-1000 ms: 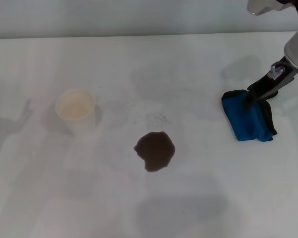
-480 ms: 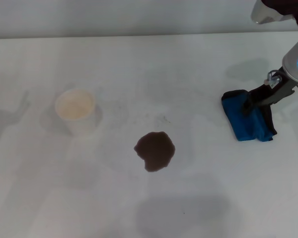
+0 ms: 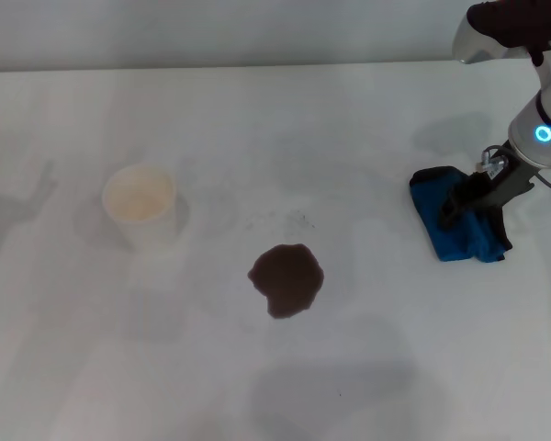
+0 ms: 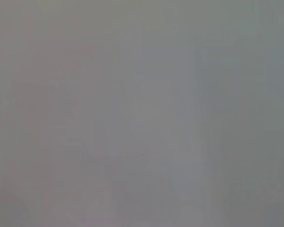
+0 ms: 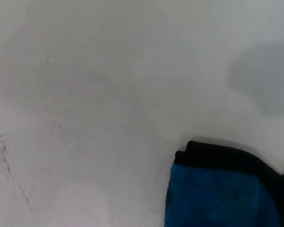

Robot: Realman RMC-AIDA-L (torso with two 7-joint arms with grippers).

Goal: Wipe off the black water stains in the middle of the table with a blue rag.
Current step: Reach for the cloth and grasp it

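At the right side of the counter (image 3: 367, 110), the right tool (image 3: 459, 204) is down on the blue rag (image 3: 452, 230). Its dark fingers are upon the cloth, but I cannot tell if they are closed on it or only touching it. The right arm comes down to it from the far right corner, with a small blue light ring on its wrist. The rag is folded and lies flat on the counter, with black edging along its side away from the stain. In the right wrist view only one corner of the rag (image 5: 217, 194) is seen, blue with a black border, on the white surface.

The black water stain is in the middle of the counter, well apart from the rag, toward the robot's left. It is one dark blotch with an uneven edge. Some faint grey specks are just behind it. A white paper cup (image 3: 140, 204) stands upright further to the left. The left tool is not seen in any view.
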